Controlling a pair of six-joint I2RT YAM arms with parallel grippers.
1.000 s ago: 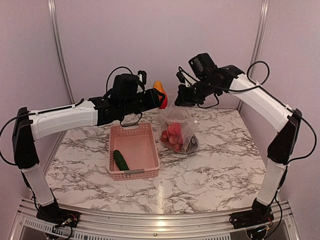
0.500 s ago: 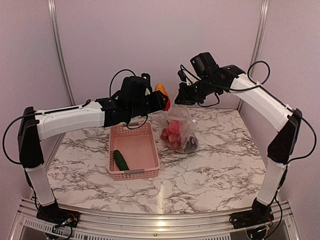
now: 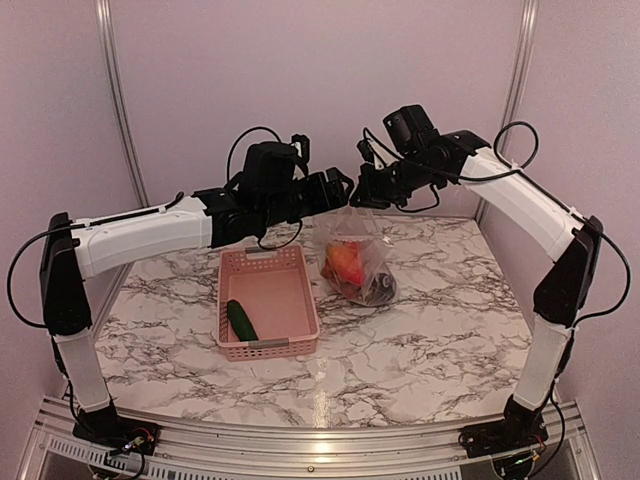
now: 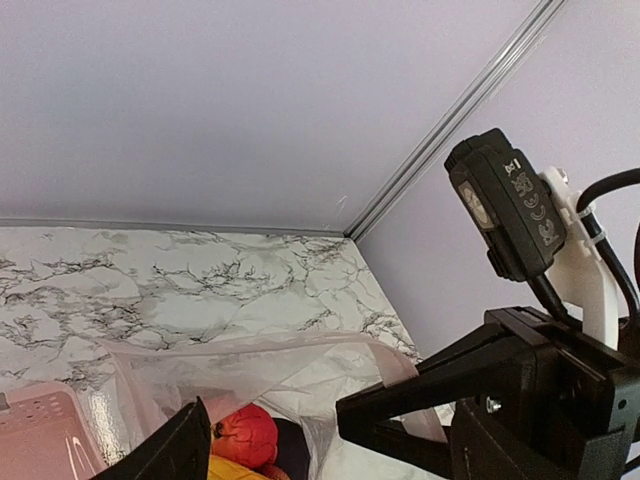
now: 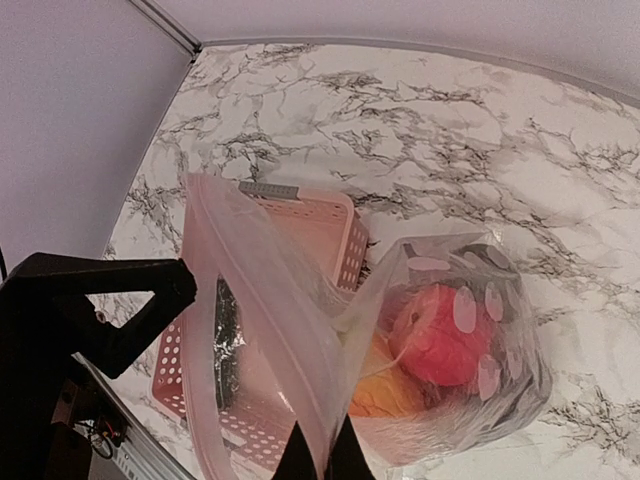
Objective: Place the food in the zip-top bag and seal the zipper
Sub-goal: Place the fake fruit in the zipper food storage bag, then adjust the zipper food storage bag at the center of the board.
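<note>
The clear zip-top bag (image 3: 357, 262) hangs from my right gripper (image 3: 366, 196), which is shut on its mouth edge. In the right wrist view my right gripper (image 5: 322, 456) pinches the plastic, and the pale zipper (image 5: 198, 300) runs along the open mouth. Inside the bag (image 5: 455, 345) lie a red tomato (image 5: 445, 335) and an orange-red fruit (image 5: 378, 390) with other food. My left gripper (image 3: 341, 189) is open and empty just above the bag's mouth (image 4: 260, 350). Its view shows red and yellow-orange food (image 4: 247, 438) below. A dark green cucumber (image 3: 241, 320) lies in the basket.
The pink latticed basket (image 3: 300, 318) stands on the marble table, left of the bag. The two grippers are very close together above the bag. The back wall and its metal posts stand just behind them.
My left gripper held the orange-red fruit by the bag's mouth earlier. It is now open and empty, and the fruit lies inside the bag. The left arm has shifted slightly right.
</note>
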